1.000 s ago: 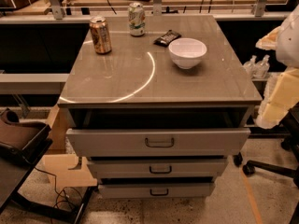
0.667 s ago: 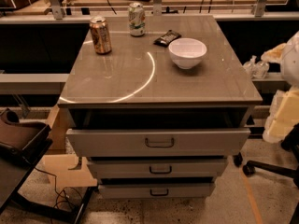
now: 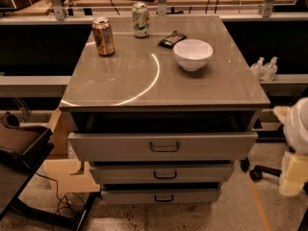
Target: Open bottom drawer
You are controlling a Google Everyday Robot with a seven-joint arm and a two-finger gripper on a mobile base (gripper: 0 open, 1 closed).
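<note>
The grey cabinet stands in the middle with three drawers. The bottom drawer is the lowest and narrowest front, with a small dark loop handle. It sits further back than the middle drawer and the top drawer, which is pulled out a little with a dark gap behind it. My arm shows at the right edge, and its cream gripper hangs low beside the cabinet's right side, at the height of the middle drawer and apart from it. It touches no handle.
On the cabinet top stand a bronze can, a green-white can, a dark snack packet and a white bowl. A brown chair and cardboard are at left. Chair wheels are at right.
My arm at the right has moved down, from beside the cabinet top to beside the drawers. The drawers and the things on top have not moved.
</note>
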